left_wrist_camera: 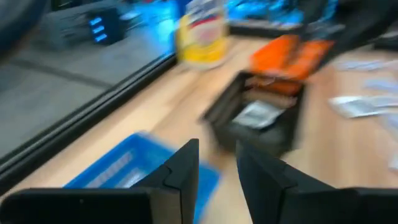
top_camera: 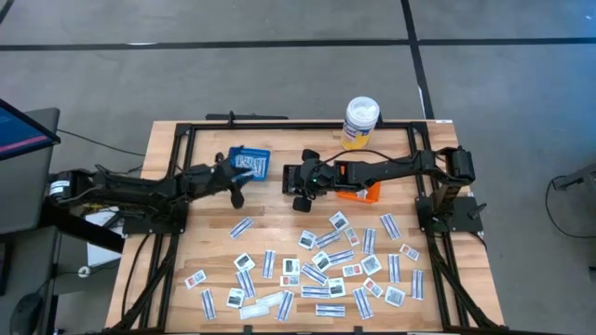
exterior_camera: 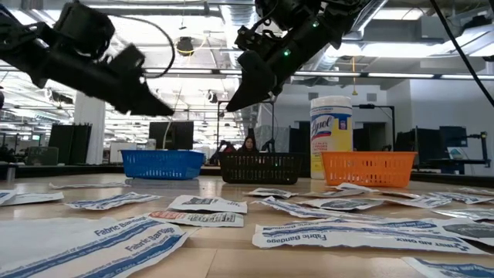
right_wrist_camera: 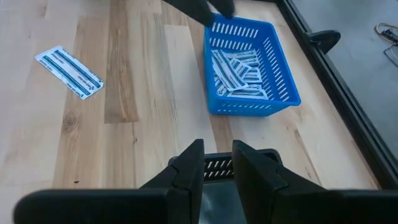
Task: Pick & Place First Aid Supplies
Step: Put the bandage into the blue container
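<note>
The first aid supplies, small flat white packets [top_camera: 317,270], lie scattered flat over the near half of the table; some are close to the low view [exterior_camera: 201,205]. Several strips lie in the blue basket [right_wrist_camera: 233,71], and one packet rests in the black basket [left_wrist_camera: 258,115]. My left gripper [left_wrist_camera: 217,180] is partly open with nothing between its fingers, raised beside the blue basket [top_camera: 251,163]. My right gripper [right_wrist_camera: 217,171] hangs over the black basket [right_wrist_camera: 214,167], its fingers a little apart with nothing between them.
An orange basket [top_camera: 361,193] stands right of the black one. A tall white bottle with a yellow label [top_camera: 361,121] stands at the far edge. A black frame [top_camera: 279,126] rims the table. One strip [right_wrist_camera: 68,71] lies alone on bare wood near the baskets.
</note>
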You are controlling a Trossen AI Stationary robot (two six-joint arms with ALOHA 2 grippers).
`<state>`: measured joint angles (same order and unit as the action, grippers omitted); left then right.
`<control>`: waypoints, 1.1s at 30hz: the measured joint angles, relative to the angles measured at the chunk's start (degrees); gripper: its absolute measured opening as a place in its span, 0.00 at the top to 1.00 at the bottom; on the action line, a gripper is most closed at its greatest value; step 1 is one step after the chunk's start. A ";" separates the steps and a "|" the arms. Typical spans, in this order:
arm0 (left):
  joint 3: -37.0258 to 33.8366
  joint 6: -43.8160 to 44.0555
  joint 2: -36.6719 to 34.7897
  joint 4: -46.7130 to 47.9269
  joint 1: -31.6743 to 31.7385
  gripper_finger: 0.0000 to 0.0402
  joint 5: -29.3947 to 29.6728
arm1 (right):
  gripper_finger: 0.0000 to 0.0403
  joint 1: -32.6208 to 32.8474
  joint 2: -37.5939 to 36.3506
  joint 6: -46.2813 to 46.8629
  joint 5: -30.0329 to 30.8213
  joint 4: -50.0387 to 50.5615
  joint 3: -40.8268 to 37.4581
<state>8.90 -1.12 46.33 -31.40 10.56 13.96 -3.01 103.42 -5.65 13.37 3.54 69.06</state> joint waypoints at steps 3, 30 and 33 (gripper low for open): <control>0.44 0.49 0.00 -0.86 -3.30 0.73 -1.66 | 0.81 0.37 -1.64 -0.34 0.00 10.25 1.17; 0.46 33.28 0.61 31.51 -22.63 0.74 2.56 | 0.81 -7.29 -27.87 -9.34 -13.44 -24.55 -29.70; 0.46 33.57 2.16 31.43 -22.65 0.74 2.36 | 0.81 -7.81 -24.95 -9.39 -13.40 -26.26 -29.76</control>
<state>9.37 32.44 48.49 0.03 -12.10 16.32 -10.82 78.47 -15.04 -0.03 -22.72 39.29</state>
